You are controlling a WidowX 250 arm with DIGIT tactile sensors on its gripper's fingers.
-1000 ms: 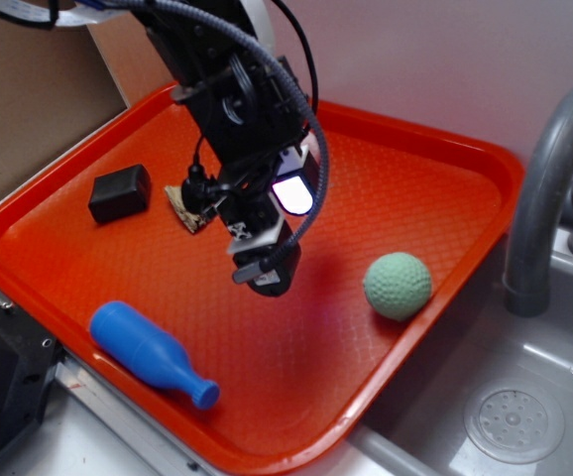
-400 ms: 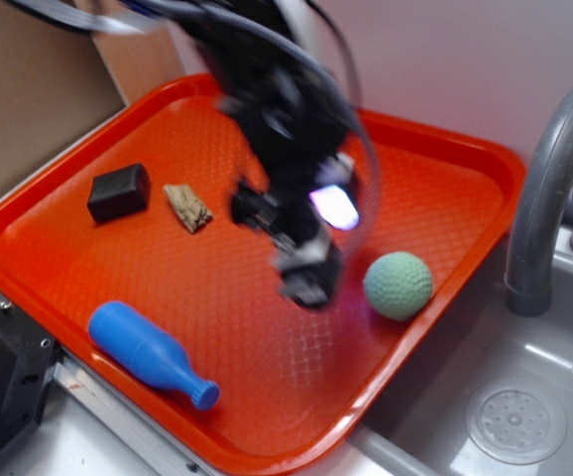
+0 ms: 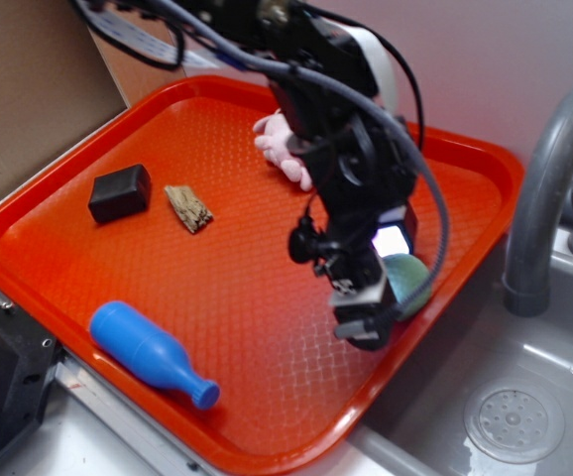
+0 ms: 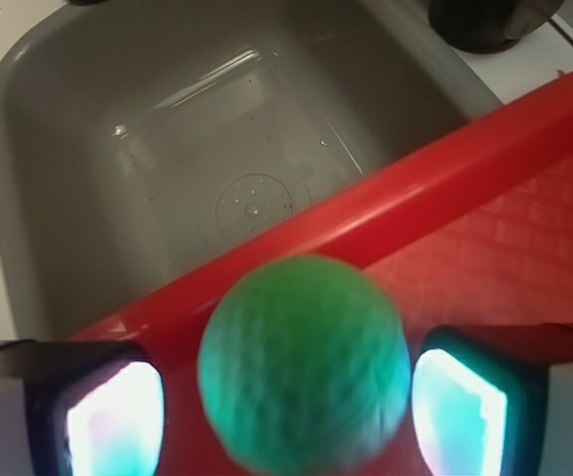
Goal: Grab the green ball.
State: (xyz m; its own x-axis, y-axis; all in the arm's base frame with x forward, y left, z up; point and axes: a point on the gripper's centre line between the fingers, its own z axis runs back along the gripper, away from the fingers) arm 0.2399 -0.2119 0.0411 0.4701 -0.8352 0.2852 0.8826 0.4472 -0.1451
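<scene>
Because the green ball (image 4: 304, 362) sits right between my two fingers (image 4: 462, 397) in the wrist view, I think I am lined up well. The fingers are open, one on each side of the ball, and I cannot tell if they touch it yet. The ball rests on the red tray (image 3: 58, 268), close to the rim at about 4 o'clock, next to the sink (image 4: 88, 129). In the exterior view the gripper (image 3: 366, 322) hides part of the ball (image 3: 412, 279).

I think the ball is light and a bit squishy, like foam. Its bumpy skin should help my fingers hold on. But it is round, so it can roll or pop out. I want to squeeze it across its fat middle, not near the top.
</scene>
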